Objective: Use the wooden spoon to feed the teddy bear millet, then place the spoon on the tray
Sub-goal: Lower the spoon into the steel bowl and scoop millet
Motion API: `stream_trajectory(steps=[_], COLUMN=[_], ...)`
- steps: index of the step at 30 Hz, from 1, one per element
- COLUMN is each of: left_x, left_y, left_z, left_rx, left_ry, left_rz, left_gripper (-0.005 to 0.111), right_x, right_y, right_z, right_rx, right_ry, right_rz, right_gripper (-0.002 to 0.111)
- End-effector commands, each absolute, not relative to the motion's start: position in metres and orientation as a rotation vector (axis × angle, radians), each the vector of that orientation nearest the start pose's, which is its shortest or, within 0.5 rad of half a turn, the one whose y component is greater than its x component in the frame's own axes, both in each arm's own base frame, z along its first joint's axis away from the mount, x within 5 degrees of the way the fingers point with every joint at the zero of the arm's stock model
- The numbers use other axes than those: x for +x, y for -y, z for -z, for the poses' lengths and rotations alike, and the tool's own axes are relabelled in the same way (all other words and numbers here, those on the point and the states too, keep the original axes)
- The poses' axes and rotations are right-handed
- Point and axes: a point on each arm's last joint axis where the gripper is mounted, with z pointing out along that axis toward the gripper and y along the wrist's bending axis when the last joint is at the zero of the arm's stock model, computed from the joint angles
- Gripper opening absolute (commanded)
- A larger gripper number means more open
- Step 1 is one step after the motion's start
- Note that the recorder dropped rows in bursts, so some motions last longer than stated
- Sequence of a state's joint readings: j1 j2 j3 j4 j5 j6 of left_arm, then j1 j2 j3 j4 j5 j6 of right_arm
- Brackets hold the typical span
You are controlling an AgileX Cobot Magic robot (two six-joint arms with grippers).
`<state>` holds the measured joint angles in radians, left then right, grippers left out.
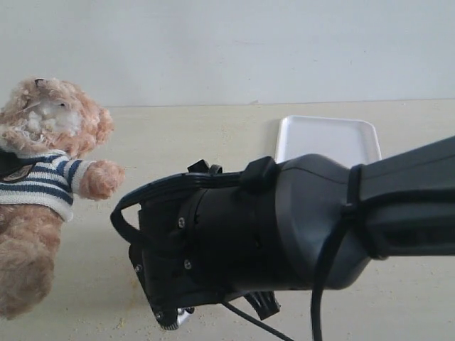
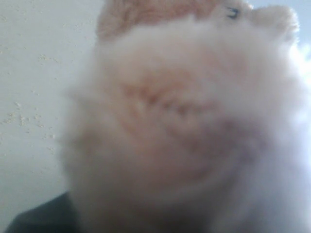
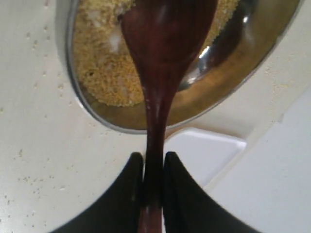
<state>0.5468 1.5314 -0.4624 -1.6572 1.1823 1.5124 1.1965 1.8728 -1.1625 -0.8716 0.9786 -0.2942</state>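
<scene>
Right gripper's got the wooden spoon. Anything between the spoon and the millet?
Nothing visible. The right gripper is shut on the handle of the dark reddish-brown wooden spoon, whose oval end hangs directly over the yellow millet in the round steel bowl. Whether it touches the grains is unclear.

Teddy bear point(image 1: 43, 121) — light-brown plush, whitish muzzle; sweater point(image 1: 39, 183): navy-and-white stripes. Wooden spoon point(image 3: 163, 58): dark reddish-brown. Millet point(image 3: 104, 73): yellow. Bowl point(image 3: 233, 73): shiny steel-grey. Tray point(image 1: 330, 138): white. Bench point(image 1: 178, 142): pale cream. Right tool point(image 3: 153, 156) — black.
</scene>
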Motion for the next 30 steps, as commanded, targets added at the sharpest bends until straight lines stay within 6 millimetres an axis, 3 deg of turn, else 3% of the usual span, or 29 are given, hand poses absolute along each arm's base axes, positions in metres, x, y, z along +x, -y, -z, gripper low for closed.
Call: stream_trajectory(steps=[1,4,17,23,30], left_x=[0.222,0.222,0.222,0.223,0.223], left_y=[-0.037,-0.036,-0.036,-0.037,-0.038], left_z=[-0.189,-0.189,-0.189,-0.189,-0.19], left_rx=[-0.29,-0.285,-0.285,-0.291,-0.3], left_ry=[-1.987,-1.988,-1.988,-1.977,-1.971], left_rz=[1.197,1.201,1.201,1.197,1.195], left_gripper=[0.005,0.005,0.005,0.005,0.005], right_x=[0.184,0.177,0.174,0.187,0.201], right_y=[-0.305,-0.304,-0.305,-0.3,-0.299], right_z=[-0.184,-0.179,-0.176,-0.179,-0.2], right_rx=[-2.234,-2.312,-2.255,-2.172,-2.116], right_ry=[-1.488,-1.541,-1.647,-1.8,-1.915], right_rz=[0.937,0.857,0.77,0.696,0.511], right_gripper=[0.0,0.0,0.0,0.0,0.0])
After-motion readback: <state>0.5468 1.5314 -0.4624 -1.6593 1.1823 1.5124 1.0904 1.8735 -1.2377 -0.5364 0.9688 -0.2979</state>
